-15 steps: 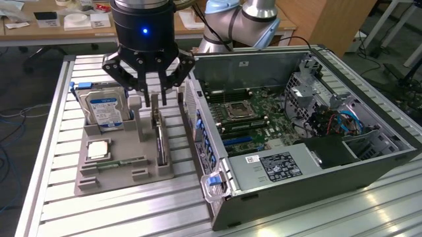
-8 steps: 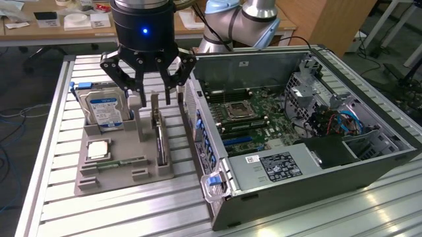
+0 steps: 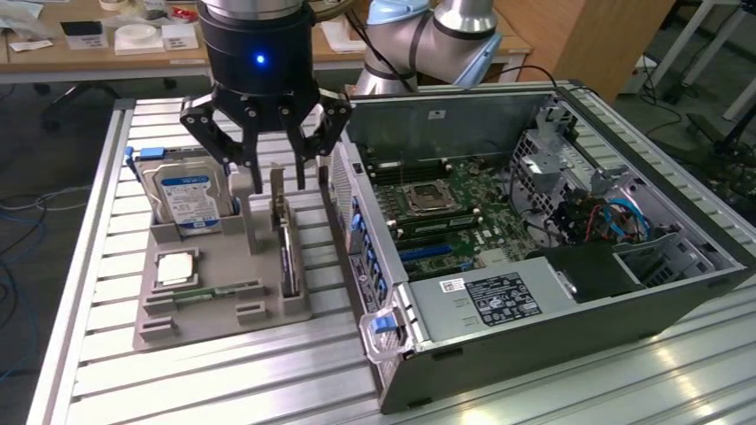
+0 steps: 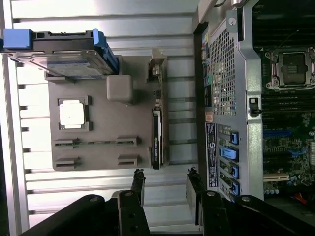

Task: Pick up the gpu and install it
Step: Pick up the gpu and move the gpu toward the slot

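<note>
Gripper [image 4: 165, 173] splayed — gpu [image 4: 156, 132] on edge, lengthwise along case [image 4: 231, 73]

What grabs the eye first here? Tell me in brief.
The black hand hangs open right above the graphics card, which stands on edge in a grey holder on the slatted table. On the exterior view's right, the computer case lies with its open side up. A hard drive with a blue label stands at the holder's back corner.
</note>
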